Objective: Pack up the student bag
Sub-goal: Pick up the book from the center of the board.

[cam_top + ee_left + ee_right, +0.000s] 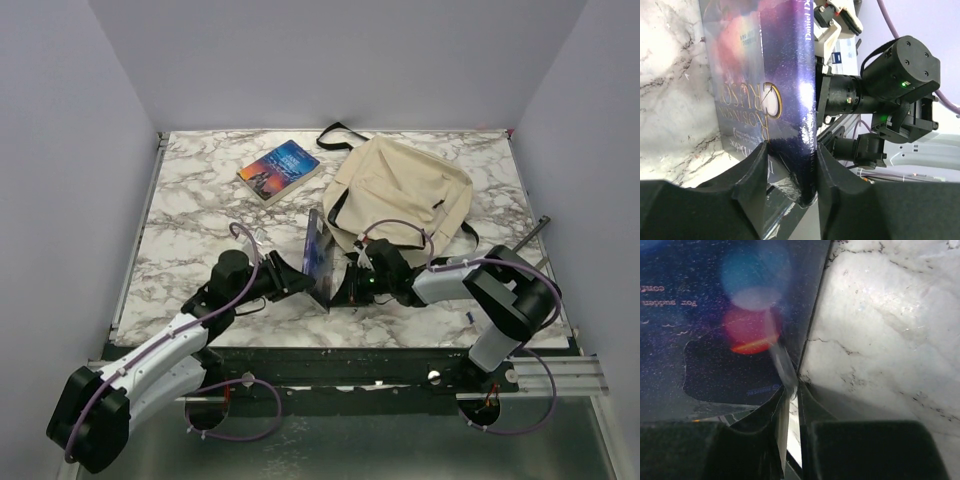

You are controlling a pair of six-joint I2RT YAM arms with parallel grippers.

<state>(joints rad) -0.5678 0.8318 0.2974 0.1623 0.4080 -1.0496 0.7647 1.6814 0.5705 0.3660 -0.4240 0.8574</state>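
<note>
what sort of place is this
Probably a robot lab test cell: a marble-patterned table walled in by plain grey panels, with a left arm and right arm bolted at its near edge.

Upright purple book beside student bag

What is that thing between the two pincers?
A purple book standing on edge, clamped by the left pincer and apparently pinched by the right pincer; the top view shows it best.

Plain lavender-grey walls on three sides, white marble-patterned tabletop with grey veins, metal rail along near edge
</note>
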